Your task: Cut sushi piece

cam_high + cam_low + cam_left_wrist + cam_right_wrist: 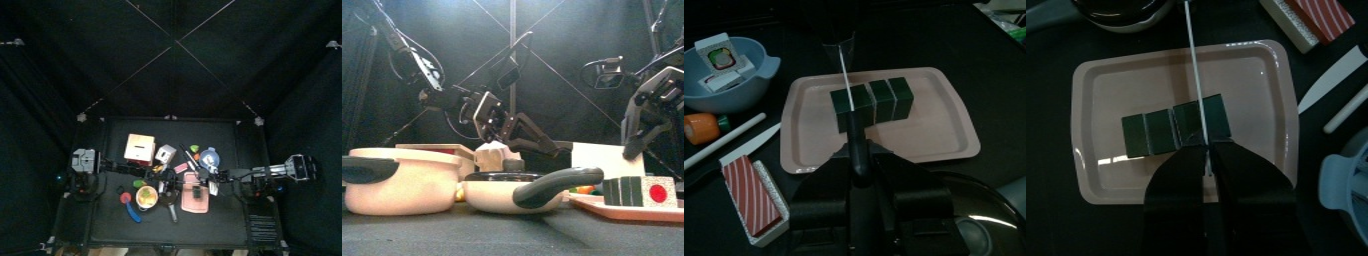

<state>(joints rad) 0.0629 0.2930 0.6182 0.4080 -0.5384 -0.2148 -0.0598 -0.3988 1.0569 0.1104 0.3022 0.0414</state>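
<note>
Where the sushi roll point(871, 100) lies: on the pink tray point(938, 140), roughly in its middle, a dark green block with cut lines marking it into pieces; in the front view it stands at the right, on the tray's near part.
Left gripper point(855, 152): poised over the tray, its jaws partly open around a knife point(840, 70) seen edge-on as a thin pale line.
Knife in the left wrist view: the blade runs from the jaws across the roll near one end, between that end and the nearest cut line; whether it touches the roll I cannot tell.
Right gripper point(1203, 152): also above the tray, jaws closed around a thin blade point(1190, 70) that crosses the roll and the tray's bare floor beyond it.
Whether both views show one knife: cannot tell.
Blue bowl point(724, 80): just beside one corner of the tray, with a white packet inside.
Red-striped box point(751, 195): on the worktop point(120, 215) near another corner of the tray, apart from it.
White stick point(724, 147): lying between the bowl and the box.
Orange piece point(698, 126): beside the bowl, partly cut off by the picture's edge.
Front view: a cream pot point(402, 182) and a dark-handled pan point(523, 188) stand to the left of the tray.
</note>
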